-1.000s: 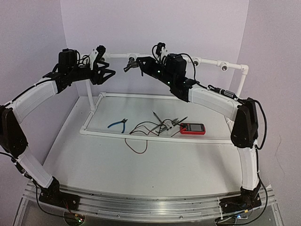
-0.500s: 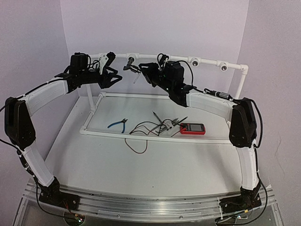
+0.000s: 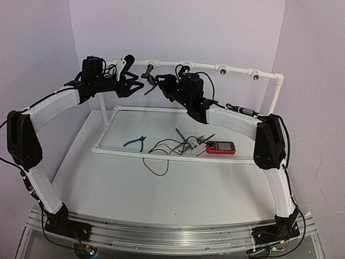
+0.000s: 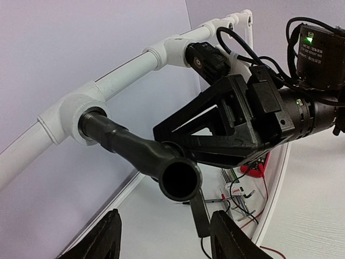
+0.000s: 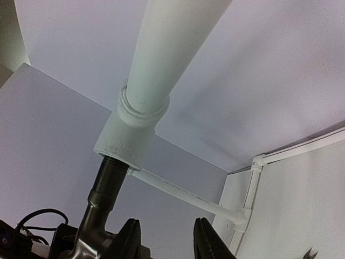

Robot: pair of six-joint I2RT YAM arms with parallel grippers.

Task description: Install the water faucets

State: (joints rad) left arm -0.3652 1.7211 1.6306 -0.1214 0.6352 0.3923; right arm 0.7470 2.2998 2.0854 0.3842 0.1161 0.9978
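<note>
In the white tee socket [image 4: 70, 116] on the raised pipe rail [image 3: 238, 72], left of the rail's middle: the water faucet [image 4: 135, 148], dark, threaded end seated in the socket mouth, body jutting out and down, round spout opening turned toward the left wrist camera, lever handle hanging below; further right along the same rail, two open sockets [image 3: 221, 69] showing dark holes; left gripper [image 4: 164, 229] just short of the spout, jaws apart, only air between the fingers; right gripper [image 5: 165, 232] under the socket, jaws parted, wall showing through the gap, faucet body just beside one finger rather than between the two, so no grip; from the left wrist view, its black fingers [image 4: 215, 135] hard by the faucet's far side, touching or merely close impossible to tell; both grippers crowded on the one fitting from opposite sides, little room between them; rear wall close behind the rail; below, a low rectangular pipe frame [image 3: 118, 153] flat on the table [image 3: 161, 194], with a wide bare stretch of tabletop between it and the arm bases; inside the frame, near its front bar: blue-handled pliers [image 3: 135, 142], a tangle of wires [image 3: 175, 145], a red multimeter [image 3: 220, 147], all well below the grippers; one wire loop spilling over the front bar.
</note>
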